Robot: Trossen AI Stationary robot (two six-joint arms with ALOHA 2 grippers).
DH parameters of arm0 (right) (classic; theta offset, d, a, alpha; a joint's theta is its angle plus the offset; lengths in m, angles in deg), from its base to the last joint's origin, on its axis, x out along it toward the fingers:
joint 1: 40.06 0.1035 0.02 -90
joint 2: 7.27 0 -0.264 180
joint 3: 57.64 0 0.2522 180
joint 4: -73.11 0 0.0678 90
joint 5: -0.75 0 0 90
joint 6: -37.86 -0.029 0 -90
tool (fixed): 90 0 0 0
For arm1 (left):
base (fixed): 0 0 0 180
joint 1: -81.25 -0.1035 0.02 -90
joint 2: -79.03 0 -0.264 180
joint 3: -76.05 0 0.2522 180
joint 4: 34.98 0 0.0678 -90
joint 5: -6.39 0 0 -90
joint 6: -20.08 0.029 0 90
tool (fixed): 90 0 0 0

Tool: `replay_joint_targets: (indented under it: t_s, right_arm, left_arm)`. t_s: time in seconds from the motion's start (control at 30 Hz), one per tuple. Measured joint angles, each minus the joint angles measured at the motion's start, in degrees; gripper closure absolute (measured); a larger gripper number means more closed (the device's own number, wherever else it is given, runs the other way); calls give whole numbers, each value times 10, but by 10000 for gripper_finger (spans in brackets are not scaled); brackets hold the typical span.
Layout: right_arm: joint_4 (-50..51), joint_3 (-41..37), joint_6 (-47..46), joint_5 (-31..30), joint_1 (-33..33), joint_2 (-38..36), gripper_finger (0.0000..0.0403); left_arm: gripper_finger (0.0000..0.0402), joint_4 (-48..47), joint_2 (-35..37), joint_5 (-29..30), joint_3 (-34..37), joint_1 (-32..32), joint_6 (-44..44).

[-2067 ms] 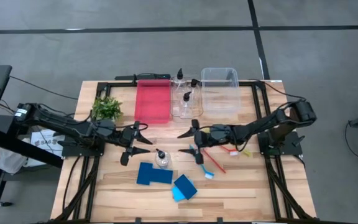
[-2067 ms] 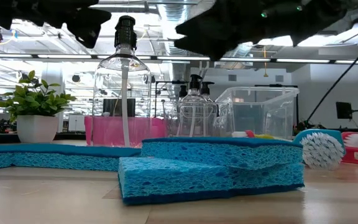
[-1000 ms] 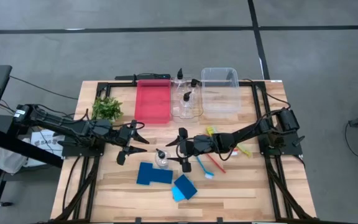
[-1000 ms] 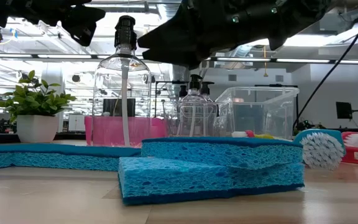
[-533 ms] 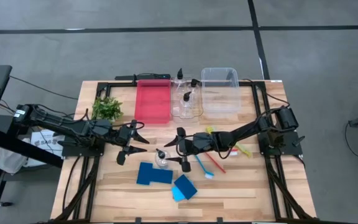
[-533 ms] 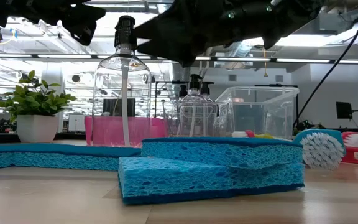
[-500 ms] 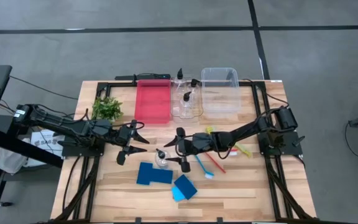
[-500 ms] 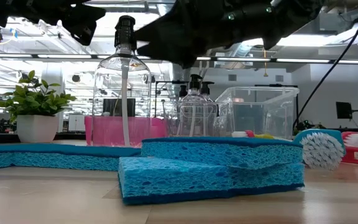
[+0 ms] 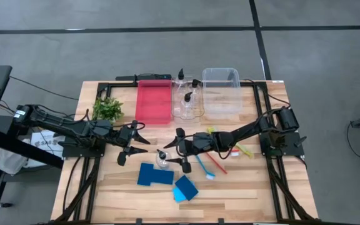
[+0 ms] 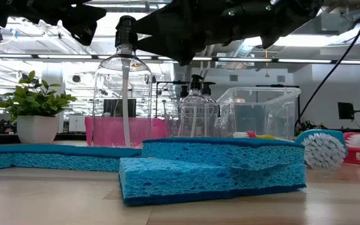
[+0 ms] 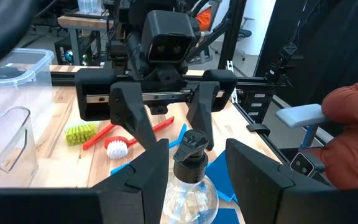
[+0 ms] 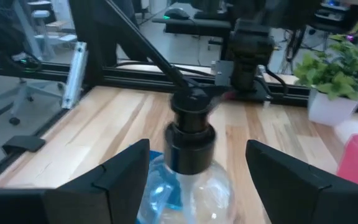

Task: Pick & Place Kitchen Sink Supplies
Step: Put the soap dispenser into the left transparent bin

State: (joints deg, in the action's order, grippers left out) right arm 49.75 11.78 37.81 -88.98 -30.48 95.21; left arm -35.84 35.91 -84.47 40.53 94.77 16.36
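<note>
A clear bottle (image 9: 162, 160) with a black pump top (image 12: 190, 127) stands upright on the table's middle. My right gripper (image 9: 177, 150) hangs open just right of it, one finger on either side of the pump top, touching nothing. My left gripper (image 9: 137, 145) hangs open a little left of the bottle (image 11: 190, 186), short of it. A dark blue sponge (image 9: 154, 175) and a light blue sponge (image 9: 185, 188) lie flat near the front edge. Blue (image 9: 204, 167), red (image 9: 216, 162) and yellow-green (image 9: 245, 150) brushes lie under my right arm.
At the far edge stand a red bin (image 9: 153, 102), a clear container (image 9: 187, 106) holding more pump bottles, and a clear bin (image 9: 221, 91). A potted plant (image 9: 107, 109) sits at the far left. A person's red sleeve (image 11: 353, 118) shows beyond the table.
My right gripper has crept a little toward the bottle and turned slightly, its fingers still apart. The bottle has kept still.
</note>
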Motion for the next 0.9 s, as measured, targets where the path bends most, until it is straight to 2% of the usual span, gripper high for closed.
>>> replay_joint_targets:
  t_s: [0.9]
  right_arm:
    - [4,0,4,12,-14,0,142]
  left_arm:
    - [241,0,0,0,0,0,0]
